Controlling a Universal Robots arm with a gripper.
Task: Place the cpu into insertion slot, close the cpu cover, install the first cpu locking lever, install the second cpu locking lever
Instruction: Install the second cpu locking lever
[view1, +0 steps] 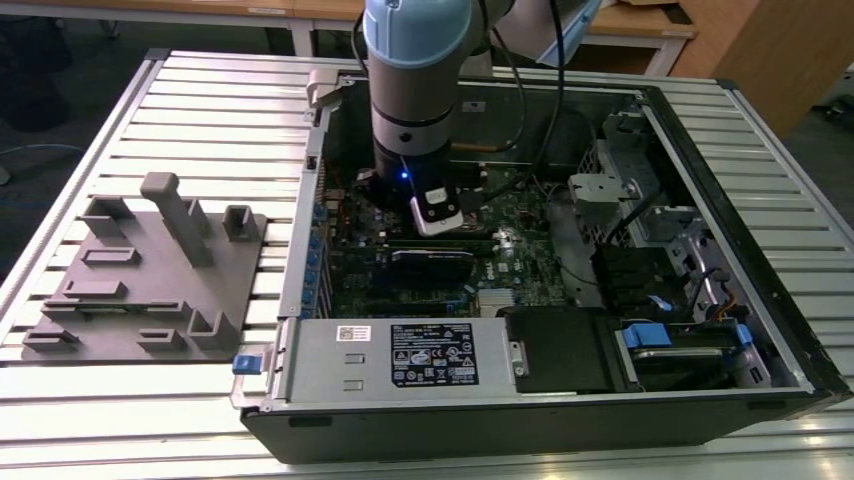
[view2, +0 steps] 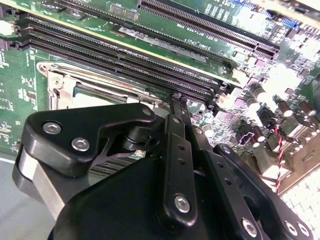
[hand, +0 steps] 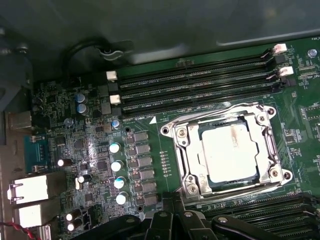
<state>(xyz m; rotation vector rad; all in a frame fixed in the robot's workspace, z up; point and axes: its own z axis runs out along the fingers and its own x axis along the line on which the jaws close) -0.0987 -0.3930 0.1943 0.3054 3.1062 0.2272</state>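
While the arm (view1: 416, 90) reaches down into the open PC case (view1: 747, 330), the gripper (hand: 172, 207) hovers just above the green motherboard (hand: 75, 150), right beside the socket.

Fingers first: in the second wrist view the black linkage (view2: 100, 135) converges to a narrow tip (view2: 177, 107), blades look pressed together w/ nothing between them — clenched on air, no part grasped. First wrist view agrees: tips meet at one point at the socket's edge.

Now the cpu (hand: 231, 152): flat square chip, pale silver-grey metal top, faint print on it that can't be made out, slightly glary. It's already seated in the insertion slot (hand: 197, 150), lying flat and square to it, just beyond the fingertips.

Cpu cover (hand: 225, 117): thin bright silver frame w/ big central window, chip showing through. It looks down around the chip, screws at its corners. Whether the wire levers along the frame's sides are latched — can't tell. In the second wrist view a corner of that frame (view2: 57, 82) peeks out past the linkage, chip surface mostly hidden by the fingers.

On the far side of the socket from the fingertips: long black memory slots (hand: 200, 82) w/ white clips at the ends. On the near side, flanking the fingers, more black slots (hand: 270, 210). Off to one side, a cluster of silver capacitors (hand: 117, 165).

Exterior view: grey fixture block (view1: 147, 280) sits on the slatted table (view1: 214, 110) on the exterior view's left, well apart from the case.
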